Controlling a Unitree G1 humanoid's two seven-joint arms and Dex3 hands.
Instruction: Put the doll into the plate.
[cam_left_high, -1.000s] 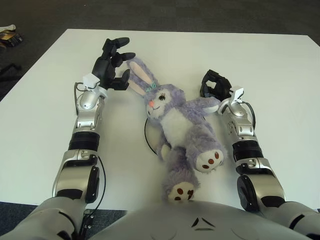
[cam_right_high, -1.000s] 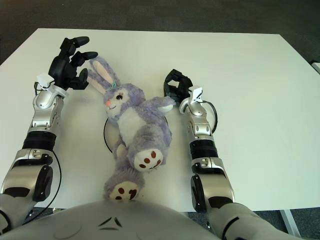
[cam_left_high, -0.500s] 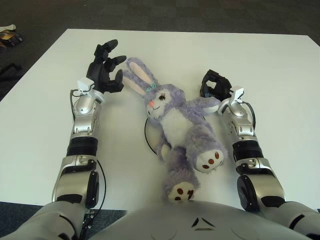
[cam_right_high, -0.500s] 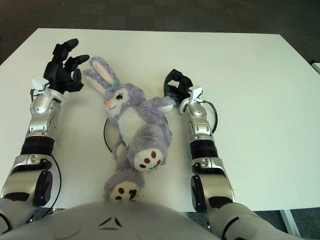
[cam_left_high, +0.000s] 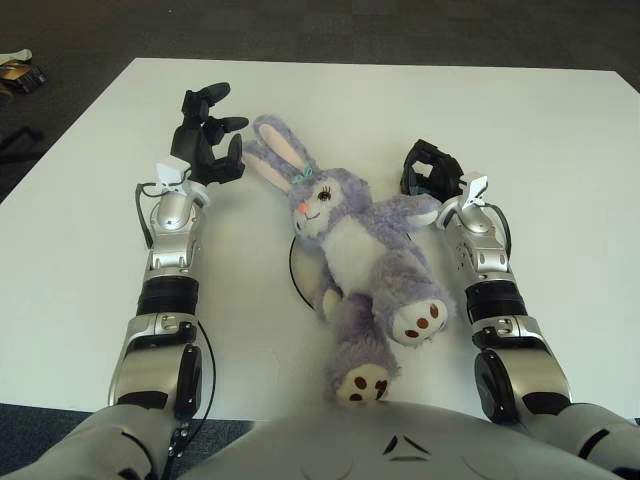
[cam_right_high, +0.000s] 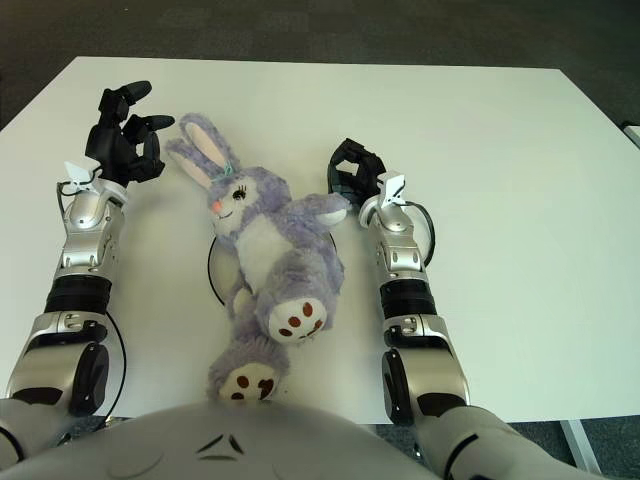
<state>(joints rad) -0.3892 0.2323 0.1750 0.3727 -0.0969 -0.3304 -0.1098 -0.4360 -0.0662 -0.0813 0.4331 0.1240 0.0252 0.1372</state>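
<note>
- In the middle of the white table (cam_left_high: 560, 130) lies the purple plush rabbit doll with long pink-lined ears (cam_left_high: 355, 250), on its back, and under its body a thin dark rim of the flat white plate (cam_left_high: 293, 270) shows at the 9 o'clock side of the torso and a little at the right side, under the arm.
- The doll's long axis runs from about 11 o'clock, where the ears point, to about 5 or 6 o'clock, where the two feet with brown paw marks reach the near table edge.
- The torso covers the plate, but the head, ears and legs seem to lie beyond it; how much is truly inside I cannot tell, because the plate is almost fully hidden.
- The black three-finger left hand (cam_left_high: 207, 138) is at about 10 o'clock from the doll's head, just beside the ears but apart from them. Its fingers are spread upward and they hold nothing.
- The black three-finger right hand (cam_left_high: 431, 170) is at about 2 o'clock from the doll's belly, close to the tip of the doll's outstretched arm. Its fingers are curled inward; whether they touch the plush I cannot tell, and I see nothing clamped in them.
- My judgement: the right hand is nearer to the doll's body, the left one nearer to the ears, so any last correction would push along the long axis toward the plate centre.
</note>
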